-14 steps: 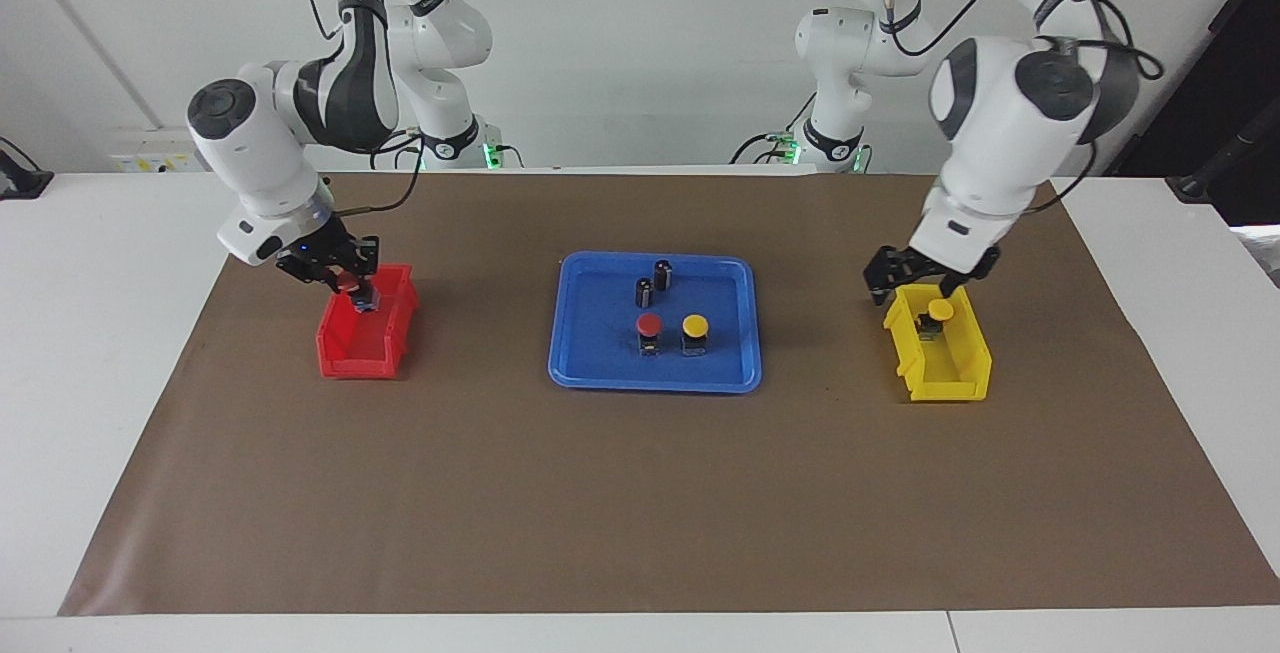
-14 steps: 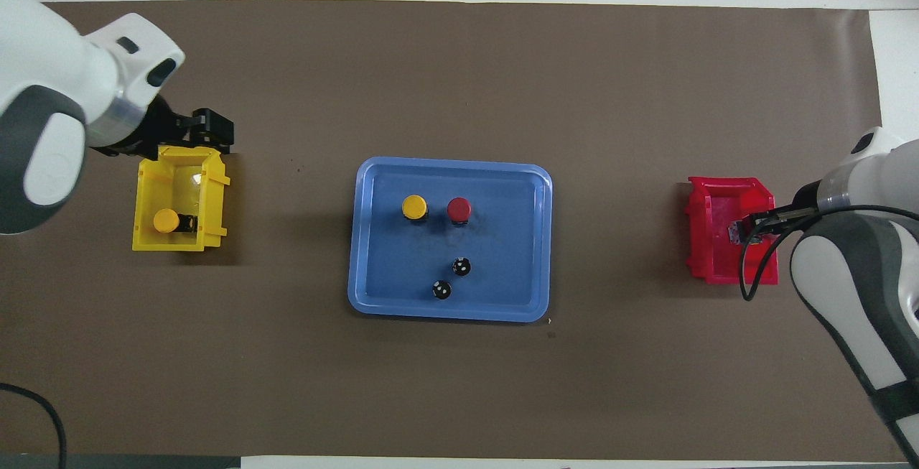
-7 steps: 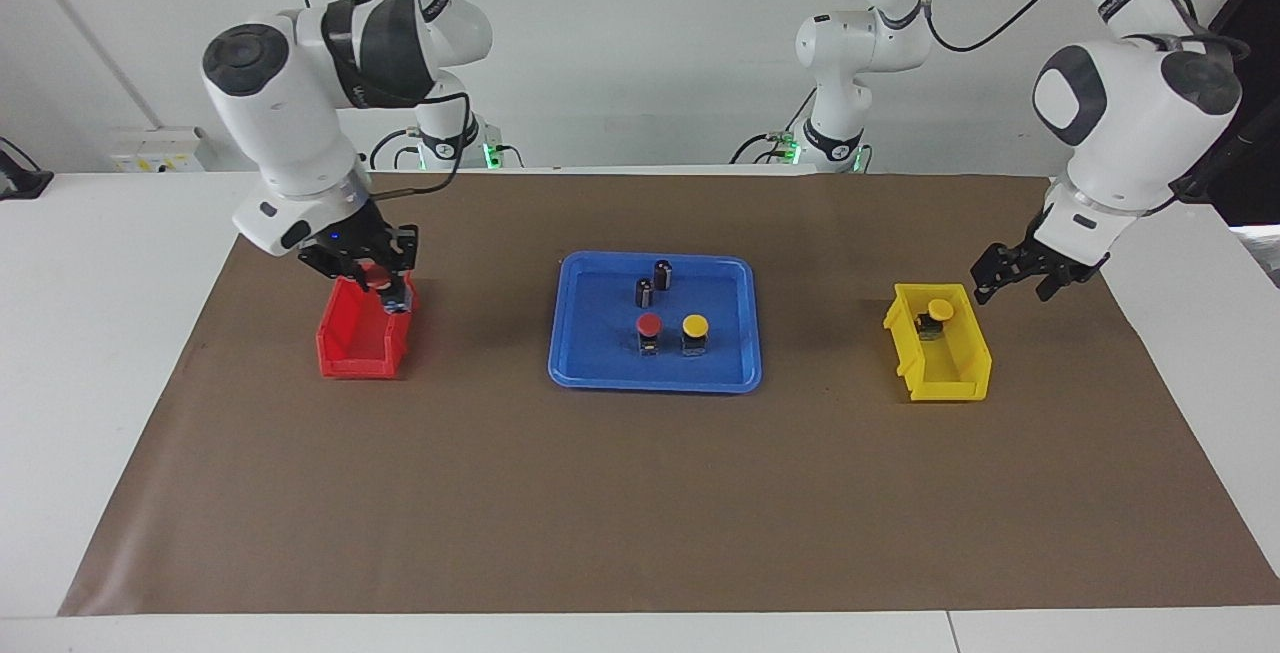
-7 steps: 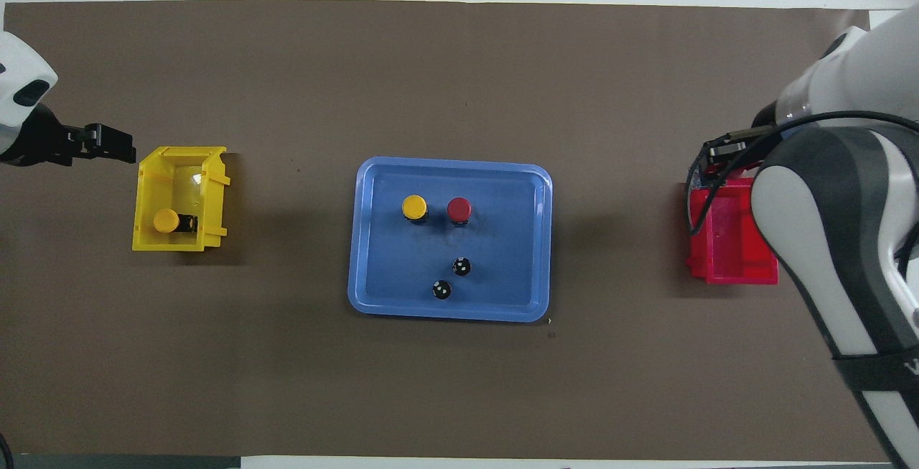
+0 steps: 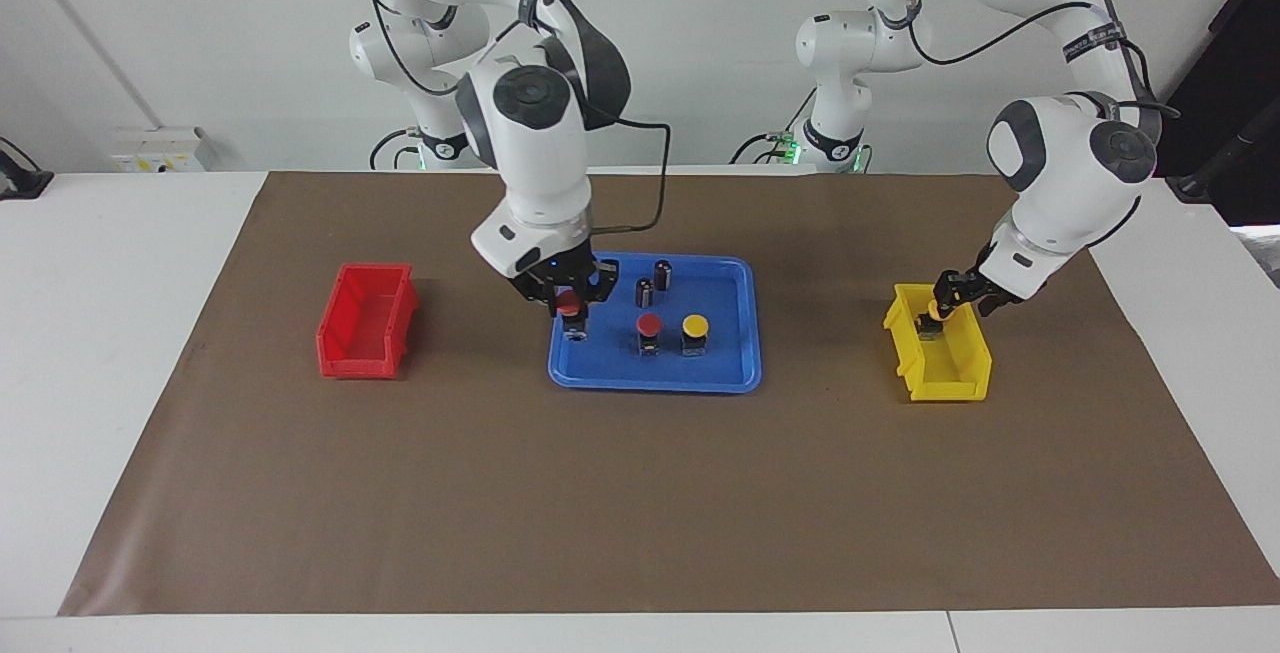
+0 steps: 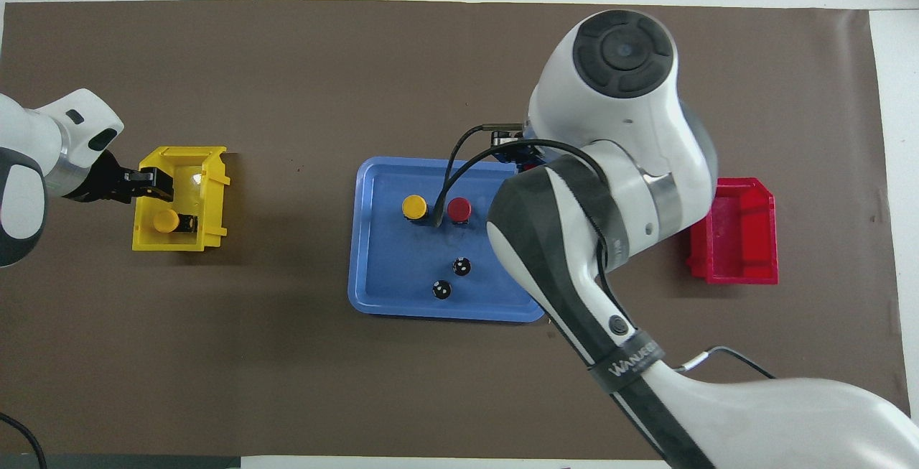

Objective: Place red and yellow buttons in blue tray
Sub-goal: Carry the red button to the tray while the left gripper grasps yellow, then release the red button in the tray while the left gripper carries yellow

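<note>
**A:** Looking at the facing view, you can see your right gripper (image 5: pixel 570 305) over the blue tray (image 5: pixel 735 373), at the tray's edge toward the right arm's end of the tabletop (image 5: pixel 130 333). Its fingers are clamped on a red button (image 5: pixel 569 305), red cap up, black body hanging below.

**B:** And the other three buttons?

**A:** A second red button (image 5: pixel 649 331) and a yellow button (image 5: pixel 695 332) stand upright side by side in the tray, apart from the held one. Two dark capless cylinders (image 5: pixel 653 282) stand in the tray too, nearer to the robots than that pair. The last yellow button (image 6: pixel 167 221) lies on its side in the yellow bin (image 5: pixel 960 378), at the left arm's end.

**B:** Where is your left gripper?

**A:** Your left gripper (image 5: pixel 948 305) is down at the yellow bin, over the middle of it, beside that button rather than over it. Its fingers are part open, and they do not grip the button.

**B:** What of the red bin?

**A:** The red bin (image 5: pixel 365 323) sits toward the right arm's end, well apart from the tray. A brown mat (image 5: pixel 640 513) covers the tabletop under everything.
</note>
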Robot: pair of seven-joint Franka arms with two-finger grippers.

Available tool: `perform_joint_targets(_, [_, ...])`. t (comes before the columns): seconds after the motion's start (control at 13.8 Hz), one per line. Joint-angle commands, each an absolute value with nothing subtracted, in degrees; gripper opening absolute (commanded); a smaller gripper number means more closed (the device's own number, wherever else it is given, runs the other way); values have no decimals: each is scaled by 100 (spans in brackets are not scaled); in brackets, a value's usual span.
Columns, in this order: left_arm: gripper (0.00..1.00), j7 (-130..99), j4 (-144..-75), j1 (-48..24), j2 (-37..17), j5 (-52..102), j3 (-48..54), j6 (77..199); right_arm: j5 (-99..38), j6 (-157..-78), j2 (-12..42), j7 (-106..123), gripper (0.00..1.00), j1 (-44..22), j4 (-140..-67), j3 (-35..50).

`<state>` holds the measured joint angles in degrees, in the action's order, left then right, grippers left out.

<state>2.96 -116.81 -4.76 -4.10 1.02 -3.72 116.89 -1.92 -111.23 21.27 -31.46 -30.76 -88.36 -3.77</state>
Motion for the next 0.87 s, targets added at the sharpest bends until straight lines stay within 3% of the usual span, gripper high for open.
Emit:
perform_joint_targets(0.0, [67,325,-12470,-466,17,167,-360,12303,-167,-11399,2424,-3356,24,-3215,-8877,-422])
perform_joint_targets(0.65, [67,351,-12893,-431,123,167,-360,12700,-132,-11997,2171,-3480,27,-3243,-10115,-413])
perform_joint_targets(0.72, [67,334,-12894,-439,71,167,-360,12752,-132,-12014,2154,-3480,28,-3243,-10186,-422])
perform_joint_targets(0.8, [65,317,-12894,-448,36,167,-360,12866,-132,-12015,2153,-3480,37,-3243,-10195,-422])
